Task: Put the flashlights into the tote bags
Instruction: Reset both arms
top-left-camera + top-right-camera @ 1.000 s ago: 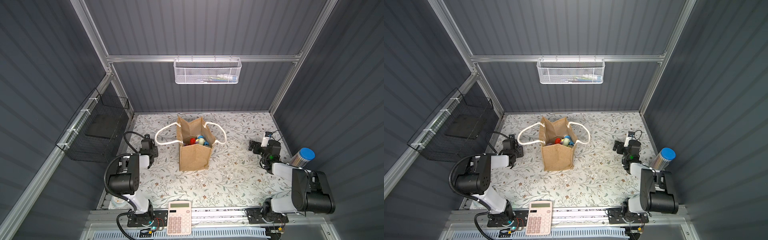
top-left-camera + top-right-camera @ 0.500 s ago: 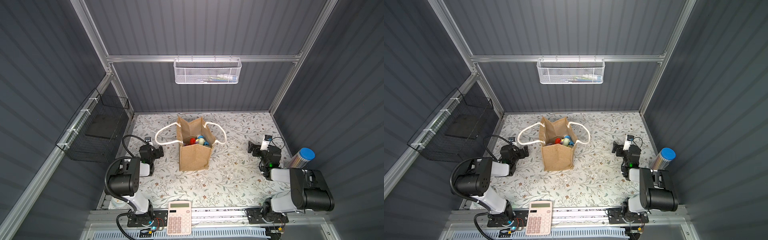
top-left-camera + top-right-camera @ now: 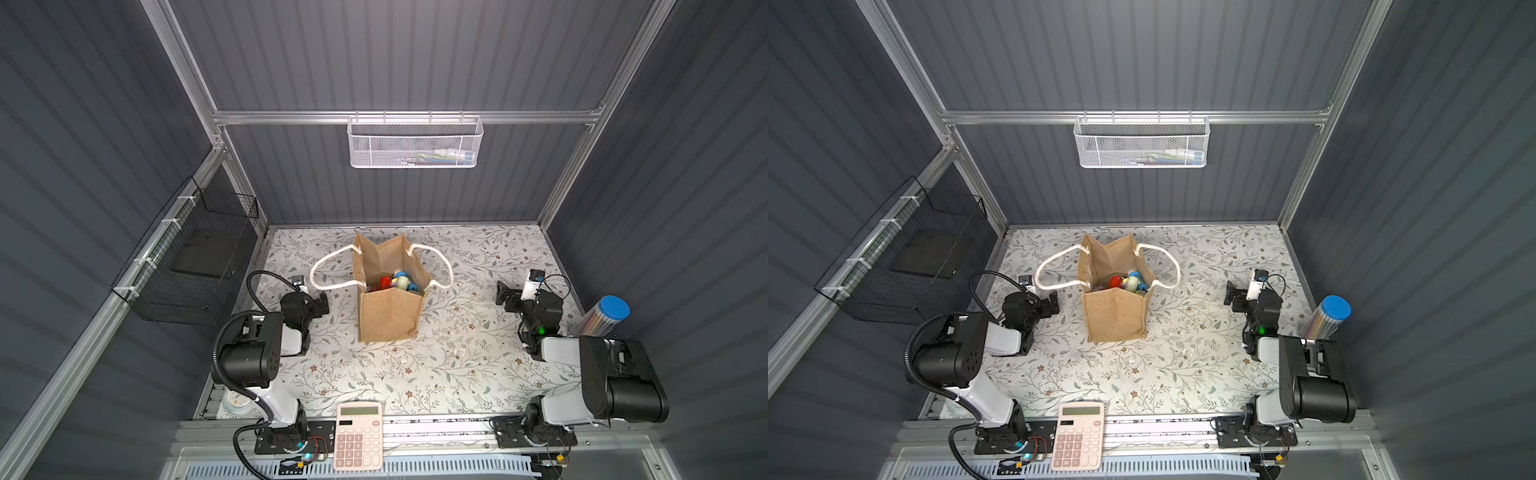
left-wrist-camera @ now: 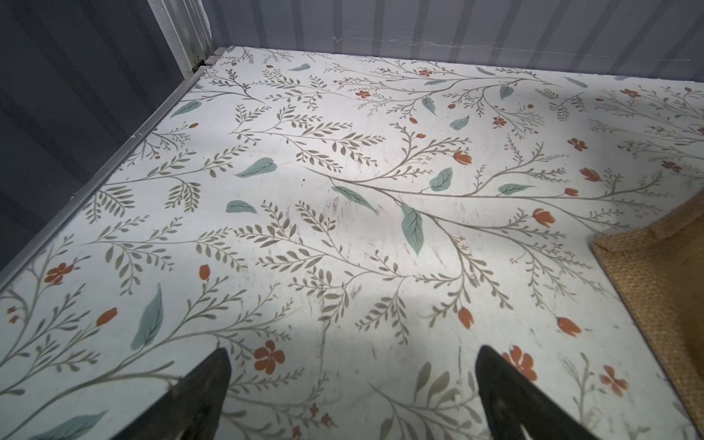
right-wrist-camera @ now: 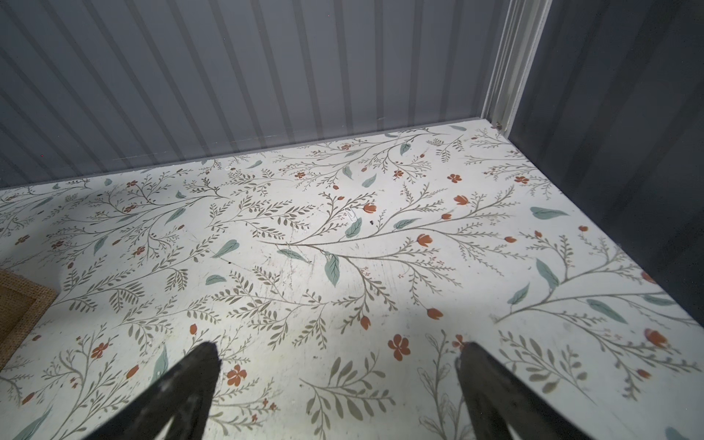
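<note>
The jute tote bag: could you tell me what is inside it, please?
Flashlights lie inside the jute tote bag: red, blue and pale ones show. Its front wall hides any lower ones.

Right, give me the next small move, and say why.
Probably pull the left tool and right tool back to rest: both stand open and empty, the flashlights sit inside the jute tote bag, and none shows on the floral tabletop.

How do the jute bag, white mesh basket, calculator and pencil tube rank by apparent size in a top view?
1. jute bag and white mesh basket: too alike to rank, and the basket hangs higher.
2. calculator.
3. pencil tube, smallest.
</note>
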### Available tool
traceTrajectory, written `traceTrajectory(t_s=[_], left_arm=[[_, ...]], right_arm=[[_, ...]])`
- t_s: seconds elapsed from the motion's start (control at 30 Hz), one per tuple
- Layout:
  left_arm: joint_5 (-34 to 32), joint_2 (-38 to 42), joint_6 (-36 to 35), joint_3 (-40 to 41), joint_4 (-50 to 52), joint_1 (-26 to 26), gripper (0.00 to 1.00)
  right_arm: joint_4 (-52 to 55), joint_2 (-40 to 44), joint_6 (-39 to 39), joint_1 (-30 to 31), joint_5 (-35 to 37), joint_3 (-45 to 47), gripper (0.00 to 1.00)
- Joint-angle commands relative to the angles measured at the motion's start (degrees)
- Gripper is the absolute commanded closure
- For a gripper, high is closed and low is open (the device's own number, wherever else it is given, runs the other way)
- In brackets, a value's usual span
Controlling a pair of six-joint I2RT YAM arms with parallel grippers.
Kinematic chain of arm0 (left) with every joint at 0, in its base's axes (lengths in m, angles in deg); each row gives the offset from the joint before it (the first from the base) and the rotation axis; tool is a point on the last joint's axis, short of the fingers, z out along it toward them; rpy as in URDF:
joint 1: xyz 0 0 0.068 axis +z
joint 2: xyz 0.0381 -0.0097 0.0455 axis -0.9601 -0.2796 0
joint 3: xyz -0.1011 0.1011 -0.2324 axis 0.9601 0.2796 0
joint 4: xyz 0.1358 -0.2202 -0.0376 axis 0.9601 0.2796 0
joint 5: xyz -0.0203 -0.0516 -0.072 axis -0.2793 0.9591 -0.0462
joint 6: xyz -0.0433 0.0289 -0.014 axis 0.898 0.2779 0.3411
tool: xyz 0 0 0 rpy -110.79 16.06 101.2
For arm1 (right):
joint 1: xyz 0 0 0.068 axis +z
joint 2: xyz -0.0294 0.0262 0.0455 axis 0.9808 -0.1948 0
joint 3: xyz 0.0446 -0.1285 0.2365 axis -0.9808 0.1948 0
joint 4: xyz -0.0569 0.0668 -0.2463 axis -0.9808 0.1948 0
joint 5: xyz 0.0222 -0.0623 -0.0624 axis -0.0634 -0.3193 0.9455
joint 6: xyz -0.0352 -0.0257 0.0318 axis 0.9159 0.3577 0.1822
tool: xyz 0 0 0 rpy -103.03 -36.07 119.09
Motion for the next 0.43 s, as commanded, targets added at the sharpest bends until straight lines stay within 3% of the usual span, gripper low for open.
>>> traceTrajectory(t_s=[0.0,0.4], left_arm=[[-0.8,-0.4,-0.3,-1.2,-1.5,-0.4,0.0],[-0.9,-0.4,-0.3,-1.2,-1.5,-0.4,0.0]], right_arm=[[-1.4,-0.4,0.6,-0.1,-0.6,-0.2,0.01],[-1.1,-0.5,0.6,-0.1,-0.4,-0.5,0.01]])
